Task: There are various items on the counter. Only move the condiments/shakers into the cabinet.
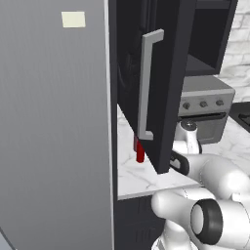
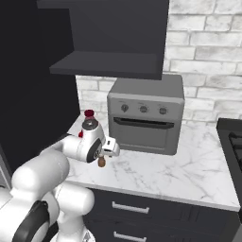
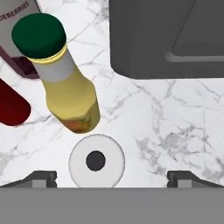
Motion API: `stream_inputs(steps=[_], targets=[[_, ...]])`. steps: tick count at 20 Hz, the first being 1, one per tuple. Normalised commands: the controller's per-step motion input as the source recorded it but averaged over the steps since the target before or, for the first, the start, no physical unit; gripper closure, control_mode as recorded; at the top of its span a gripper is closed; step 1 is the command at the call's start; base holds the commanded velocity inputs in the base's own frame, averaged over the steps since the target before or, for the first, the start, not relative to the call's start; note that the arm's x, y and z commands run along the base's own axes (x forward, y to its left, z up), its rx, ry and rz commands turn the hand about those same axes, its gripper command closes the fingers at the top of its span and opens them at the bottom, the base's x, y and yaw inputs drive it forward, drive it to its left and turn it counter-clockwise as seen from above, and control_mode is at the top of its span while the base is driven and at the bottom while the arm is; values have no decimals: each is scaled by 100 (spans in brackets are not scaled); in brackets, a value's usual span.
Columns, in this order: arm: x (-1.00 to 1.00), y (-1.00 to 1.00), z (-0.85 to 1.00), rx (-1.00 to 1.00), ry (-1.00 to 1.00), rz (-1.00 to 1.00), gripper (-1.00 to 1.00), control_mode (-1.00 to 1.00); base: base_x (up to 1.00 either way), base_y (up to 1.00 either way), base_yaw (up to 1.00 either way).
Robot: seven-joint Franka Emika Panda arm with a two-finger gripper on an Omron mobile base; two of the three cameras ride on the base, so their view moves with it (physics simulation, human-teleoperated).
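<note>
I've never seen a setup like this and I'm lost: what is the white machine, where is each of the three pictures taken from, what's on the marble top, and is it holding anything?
The white machine is a robot arm in a simulated kitchen. Two pictures come from cameras behind it, one to its left and one to its right. The third looks straight down from its hand, so you see things from above.

Its gripper is open and holds nothing; the two dark tips at the bottom edge are its fingers.

On the marble counter stand a silver toaster oven and, in the hand view, a yellow bottle with a green cap, a white round-topped shaker, a dark red item and part of a labelled bottle. The left view also shows a slim red bottle behind the open black cabinet door.
</note>
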Motion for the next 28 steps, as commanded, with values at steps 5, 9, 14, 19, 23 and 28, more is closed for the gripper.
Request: stream_inputs(steps=[5, 9, 14, 19, 23, 28], targets=[[0, 6, -14, 0, -1, 0, -100, -100, 0, 0, 0], [0, 11, -25, 0, 0, 0, -100, -100, 0, 0, 0], [0, 1, -21, 0, -3, 0, -100, -100, 0, 0, 0], [0, 0, -9, 0, -2, 0, 100, -100, 0, 0, 0], [0, 0, 0, 0, 0, 0, 100, -100, 0, 0, 0], [-4, 0, 8, 0, -2, 0, 100, -100, 0, 0, 0]])
